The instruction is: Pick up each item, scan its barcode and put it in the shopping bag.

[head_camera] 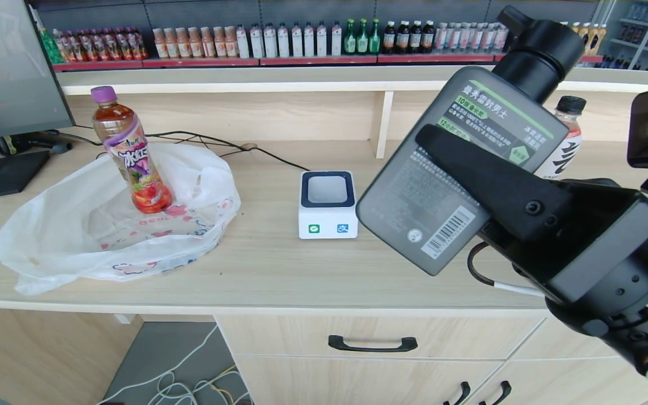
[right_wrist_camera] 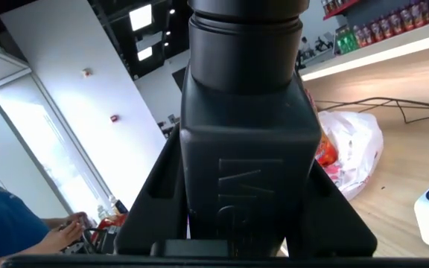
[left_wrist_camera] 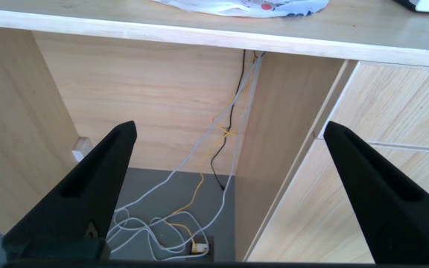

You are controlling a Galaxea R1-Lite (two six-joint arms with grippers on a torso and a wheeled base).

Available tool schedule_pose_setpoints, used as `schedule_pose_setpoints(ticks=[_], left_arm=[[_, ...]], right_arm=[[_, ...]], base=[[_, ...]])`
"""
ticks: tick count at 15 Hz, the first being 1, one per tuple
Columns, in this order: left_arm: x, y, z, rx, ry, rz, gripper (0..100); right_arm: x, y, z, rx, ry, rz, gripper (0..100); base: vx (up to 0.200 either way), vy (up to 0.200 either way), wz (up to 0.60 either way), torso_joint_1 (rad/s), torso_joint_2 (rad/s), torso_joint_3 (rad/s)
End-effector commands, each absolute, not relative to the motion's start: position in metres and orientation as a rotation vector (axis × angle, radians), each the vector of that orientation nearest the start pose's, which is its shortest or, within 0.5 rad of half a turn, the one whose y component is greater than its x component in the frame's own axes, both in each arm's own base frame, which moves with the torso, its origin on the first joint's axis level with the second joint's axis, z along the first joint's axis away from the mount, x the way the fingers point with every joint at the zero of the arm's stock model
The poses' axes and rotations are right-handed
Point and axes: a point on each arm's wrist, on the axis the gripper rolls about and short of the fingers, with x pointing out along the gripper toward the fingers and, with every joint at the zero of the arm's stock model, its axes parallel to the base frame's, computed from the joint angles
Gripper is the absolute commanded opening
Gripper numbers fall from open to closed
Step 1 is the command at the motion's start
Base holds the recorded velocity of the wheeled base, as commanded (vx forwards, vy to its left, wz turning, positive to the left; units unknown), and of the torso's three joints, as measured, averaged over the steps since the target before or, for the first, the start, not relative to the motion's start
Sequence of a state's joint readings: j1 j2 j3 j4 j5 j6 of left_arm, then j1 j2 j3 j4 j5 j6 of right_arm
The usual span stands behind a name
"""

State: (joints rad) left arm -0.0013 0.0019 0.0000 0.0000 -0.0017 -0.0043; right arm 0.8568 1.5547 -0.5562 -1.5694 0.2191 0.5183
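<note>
My right hand (head_camera: pixel 436 149) is clamped on the dark grey bottle (head_camera: pixel 408 197), holding it tilted in the air above the right part of the wooden surface (head_camera: pixel 279 264), its black cap (head_camera: pixel 538 50) pointing up and away. In the head view one black finger (head_camera: pixel 487 180) runs slantwise across the printed label, and the white barcode (head_camera: pixel 448 230) near the bottle's base faces up toward the camera. The right wrist view gives the other side: a plain dark face with raised lettering and a finger pressed against each flank.

My left hand (left_wrist_camera: pixel 229 134) is held in front of the surface, higher than its front edge, its fingers spread wide around nothing. Its wrist view looks into the open recess under the surface, where loose cables (left_wrist_camera: pixel 192 216) trail down to the floor.

Below the front edge sit drawers with black handles (head_camera: pixel 372 343). The bottle's lower corner appears just beside the right edge of the white scanner (head_camera: pixel 327 205), which stands mid-surface with its blue-rimmed window facing up. Left of it lies the white shopping bag (head_camera: pixel 48 236), spread open, with a purple-capped tea bottle (head_camera: pixel 133 152) standing upright inside.

The grey bottle covers most of a black-capped bottle (head_camera: pixel 566 135) with a white label standing behind it. A monitor (head_camera: pixel 9 67) fills the far left, cords run along the back, and a shelf of drinks (head_camera: pixel 301 39) lines the wall beyond.
</note>
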Motion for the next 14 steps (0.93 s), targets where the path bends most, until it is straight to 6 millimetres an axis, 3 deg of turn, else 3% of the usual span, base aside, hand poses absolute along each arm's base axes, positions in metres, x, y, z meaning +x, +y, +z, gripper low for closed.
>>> schedule_pose_setpoints(ticks=[1,5,7,9,12,14], left_arm=[[-0.023,0.0,0.076,-0.005,0.002,-0.003,100],[-0.023,0.0,0.076,-0.005,0.002,-0.003,100],[-0.023,0.0,0.076,-0.005,0.002,-0.002,100],[-0.023,0.0,0.076,-0.005,0.002,-0.003,100],[-0.023,0.0,0.076,-0.005,0.002,-0.002,100],[-0.023,0.0,0.076,-0.005,0.002,-0.003,100]], right_arm=[[0.153,0.184,0.248,0.642,-0.285,1.178,0],[0.152,0.183,0.245,0.62,-0.285,1.172,0],[0.152,0.179,0.232,0.581,-0.249,1.135,0],[0.162,0.16,0.209,0.465,-0.215,1.016,0],[0.183,0.139,0.192,0.292,-0.233,0.851,0],[0.195,0.13,0.193,0.244,-0.262,0.786,0]], base=[[0.0,0.0,0.0,0.0,0.0,0.0],[0.0,0.0,0.0,0.0,0.0,0.0],[0.0,0.0,0.0,0.0,0.0,0.0],[0.0,0.0,0.0,0.0,0.0,0.0],[0.0,0.0,0.0,0.0,0.0,0.0],[0.0,0.0,0.0,0.0,0.0,0.0]])
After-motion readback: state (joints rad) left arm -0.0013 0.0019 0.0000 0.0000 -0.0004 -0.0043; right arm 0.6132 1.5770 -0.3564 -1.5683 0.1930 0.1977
